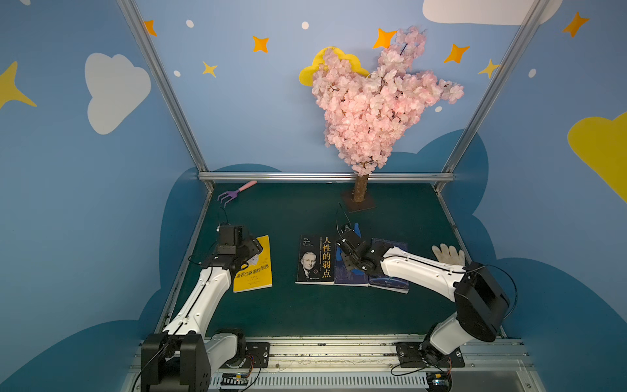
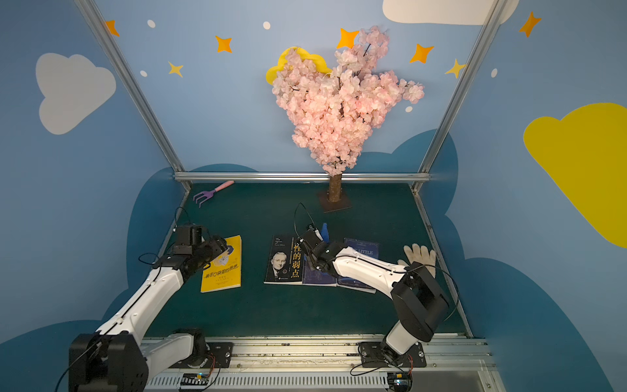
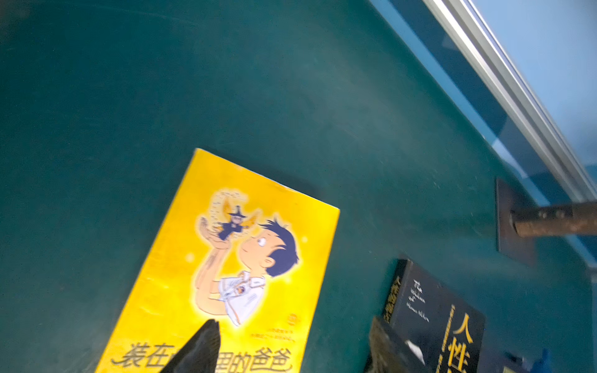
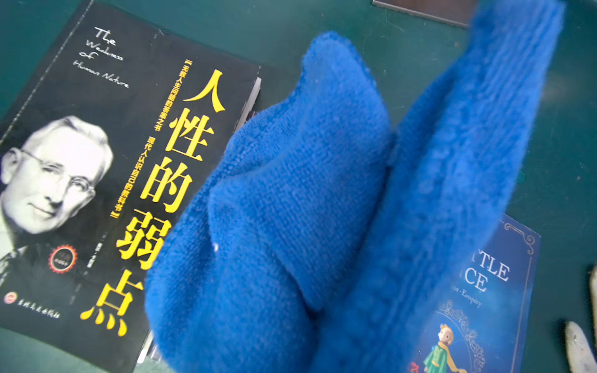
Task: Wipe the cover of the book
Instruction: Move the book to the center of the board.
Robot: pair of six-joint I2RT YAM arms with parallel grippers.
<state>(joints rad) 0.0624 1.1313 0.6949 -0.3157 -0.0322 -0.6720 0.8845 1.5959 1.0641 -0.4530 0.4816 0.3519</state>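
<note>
Where the blue cloth [image 4: 323, 210] hangs: from the right gripper [image 1: 351, 234], jaws clamped shut on it, folds drooping over the far end of the line where two books meet.
Black book [image 1: 314, 259]: flat on the green table [image 1: 305, 312], just to that gripper's left, side by side with the blue book [image 1: 390, 246] under the right arm.
Long axis: both covers run from the robot out toward the back wall, so I'd say the wiping stroke wants to pull back along that line.
Left gripper [image 3: 294, 323]: fingers apart, empty, over the yellow book [image 3: 226, 258], well apart from the cloth.
Nearer arm: the right, easily.
</note>
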